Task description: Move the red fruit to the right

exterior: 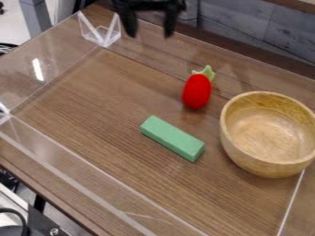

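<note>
The red fruit (196, 89) lies on the wooden tabletop, glossy red with a pale green stem pointing up and right, just left of the wooden bowl. My gripper (146, 26) hangs at the top of the view, well up and to the left of the fruit. Its dark fingers (127, 25) stand apart, open, with nothing between them.
A wooden bowl (268, 132) sits at the right. A flat green block (171, 137) lies in front of the fruit. Clear plastic walls (37, 69) ring the table, with a folded clear piece (99, 30) at the back left.
</note>
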Robot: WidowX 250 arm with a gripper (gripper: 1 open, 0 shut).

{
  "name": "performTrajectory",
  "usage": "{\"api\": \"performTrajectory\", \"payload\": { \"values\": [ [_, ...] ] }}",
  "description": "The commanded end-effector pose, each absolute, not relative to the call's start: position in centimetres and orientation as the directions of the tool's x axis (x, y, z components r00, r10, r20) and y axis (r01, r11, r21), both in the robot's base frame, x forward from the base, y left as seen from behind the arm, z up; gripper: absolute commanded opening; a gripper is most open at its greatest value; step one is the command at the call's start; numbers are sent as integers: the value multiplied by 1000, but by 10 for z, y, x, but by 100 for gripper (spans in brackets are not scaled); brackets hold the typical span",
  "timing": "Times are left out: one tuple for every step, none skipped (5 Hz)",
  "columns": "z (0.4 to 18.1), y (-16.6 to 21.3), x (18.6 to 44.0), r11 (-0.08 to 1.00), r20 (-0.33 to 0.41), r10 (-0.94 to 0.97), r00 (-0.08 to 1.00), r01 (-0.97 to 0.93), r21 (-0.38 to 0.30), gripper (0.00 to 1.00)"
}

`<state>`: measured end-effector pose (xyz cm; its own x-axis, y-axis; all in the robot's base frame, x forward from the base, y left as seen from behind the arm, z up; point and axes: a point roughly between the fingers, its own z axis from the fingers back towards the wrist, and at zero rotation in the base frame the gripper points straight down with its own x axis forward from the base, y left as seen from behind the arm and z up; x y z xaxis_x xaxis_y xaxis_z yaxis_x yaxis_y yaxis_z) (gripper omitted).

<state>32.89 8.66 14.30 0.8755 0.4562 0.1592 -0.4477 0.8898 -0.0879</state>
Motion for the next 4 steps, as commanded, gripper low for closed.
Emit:
{"api": "performTrajectory", "payload": {
  "values": [
    [178, 105, 325, 884, 245, 467, 850, -459, -90, 100],
    [178, 104, 328, 888, 251, 458, 853, -450, -89, 100],
    [172, 92, 332, 904, 238, 426, 873, -419, -83, 100],
    [163, 84, 336, 930, 233, 367, 900, -359, -78, 100]
  ]
}}
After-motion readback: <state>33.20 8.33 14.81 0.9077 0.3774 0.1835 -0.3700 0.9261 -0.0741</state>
